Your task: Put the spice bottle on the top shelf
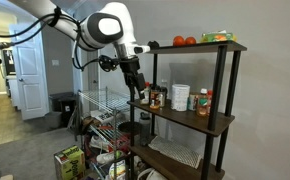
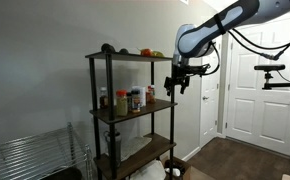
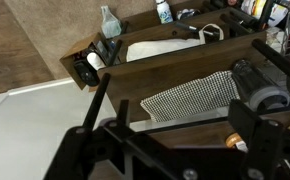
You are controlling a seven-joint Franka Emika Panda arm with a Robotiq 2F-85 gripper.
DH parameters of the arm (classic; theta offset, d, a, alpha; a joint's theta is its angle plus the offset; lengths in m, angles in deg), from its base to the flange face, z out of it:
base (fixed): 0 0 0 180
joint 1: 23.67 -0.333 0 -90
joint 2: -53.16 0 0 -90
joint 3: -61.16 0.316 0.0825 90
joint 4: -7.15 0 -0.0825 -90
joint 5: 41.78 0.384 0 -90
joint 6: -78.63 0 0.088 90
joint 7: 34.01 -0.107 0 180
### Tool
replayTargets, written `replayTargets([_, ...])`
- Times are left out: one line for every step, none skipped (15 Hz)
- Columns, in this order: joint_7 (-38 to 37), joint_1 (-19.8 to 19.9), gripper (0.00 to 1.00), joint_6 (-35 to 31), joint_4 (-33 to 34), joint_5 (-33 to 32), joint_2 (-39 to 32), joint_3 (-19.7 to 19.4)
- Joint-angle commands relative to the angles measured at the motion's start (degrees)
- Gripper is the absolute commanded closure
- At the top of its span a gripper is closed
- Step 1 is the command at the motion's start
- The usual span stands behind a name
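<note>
Black two-finger gripper [image 1: 136,90] hangs pointing down, jaws spread and empty, just beside the end of the middle board [image 1: 217,121] of a tall black-framed rack [image 1: 229,85]. Small reddish-brown spice bottle with a dark cap [image 1: 155,98] stands on that board, near a white jar [image 1: 180,97]. Dark brown top shelf [image 1: 225,46] sits above it.
</note>
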Motion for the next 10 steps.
replayTargets([1.52,-1.76,0.0,-2.85,-1.29,-1.48,-1.63,1.0])
replayTargets([1.5,-2.31,0.0,-3.32,-1.74,-2.14,-1.83,1.39])
replayTargets([1.22,-2.82,0.0,-4.09,-2.19,-3.06,-2.09,1.9])
replayTargets([0.88,-3.33,0.0,-4.42,-2.52,-3.81,-2.17,2.35])
replayTargets([0.3,-3.78,0.0,-5.3,-2.8,-4.7,-2.45,2.81])
replayTargets([0.36,-4.12,0.0,-5.73,-2.97,-5.35,-2.6,3.15])
replayTargets([0.55,-4.49,0.0,-6.01,-3.2,-5.59,-2.62,3.39])
replayTargets([0.57,-4.81,0.0,-6.24,-3.33,-5.88,-2.72,3.61])
replayTargets([0.61,-5.08,0.0,-6.34,-3.39,-5.91,-2.82,3.8])
replayTargets([0.9,-5.25,0.0,-5.92,-3.41,-5.92,-2.8,3.94])
